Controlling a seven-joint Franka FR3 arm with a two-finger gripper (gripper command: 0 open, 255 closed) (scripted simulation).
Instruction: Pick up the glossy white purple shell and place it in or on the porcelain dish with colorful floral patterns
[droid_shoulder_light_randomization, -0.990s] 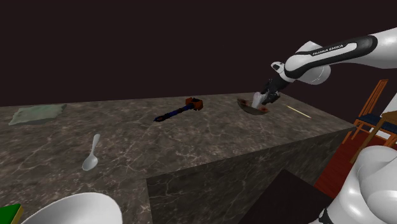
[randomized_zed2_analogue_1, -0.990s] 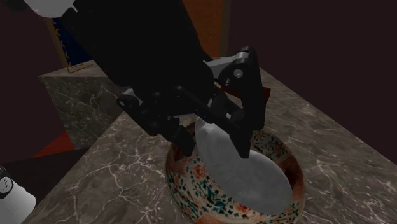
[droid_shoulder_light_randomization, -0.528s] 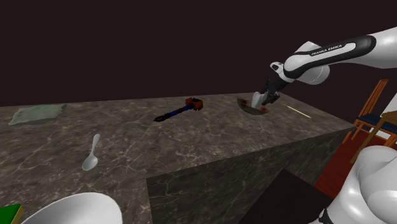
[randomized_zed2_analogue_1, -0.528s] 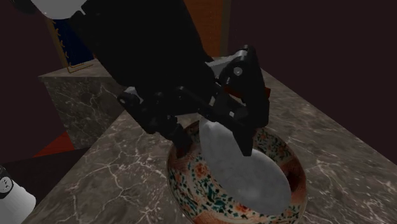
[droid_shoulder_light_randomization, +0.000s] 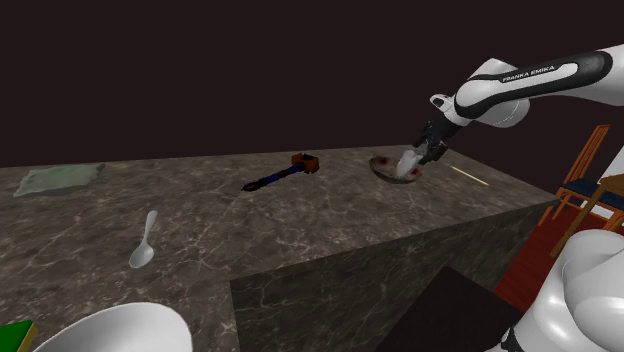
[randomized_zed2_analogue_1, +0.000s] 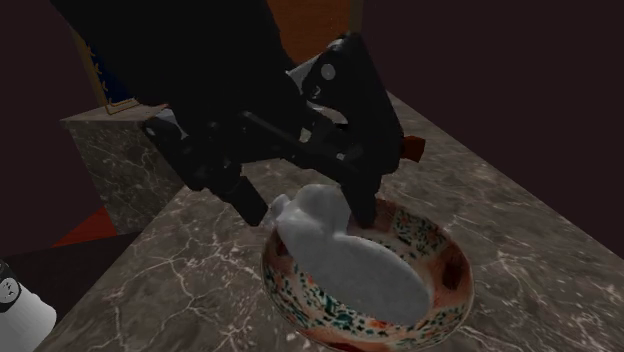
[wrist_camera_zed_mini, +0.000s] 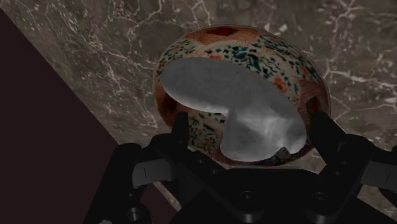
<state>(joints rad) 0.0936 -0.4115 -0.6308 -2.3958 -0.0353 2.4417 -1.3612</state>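
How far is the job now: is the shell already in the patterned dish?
Done: the white shell lies inside the floral dish on the marbled counter. In hand: the gripper hangs open just above it, fingers either side of the shell, apparently not clasping. Left: probably only to lift the arm clear.

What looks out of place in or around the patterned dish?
The white shell lies tilted in the dish, one end sticking out over its rim. Nothing looks spilled or broken.

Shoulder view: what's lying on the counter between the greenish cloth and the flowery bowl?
A hammer-like tool with blue handle and reddish head lies between cloth and bowl, in the shoulder view.
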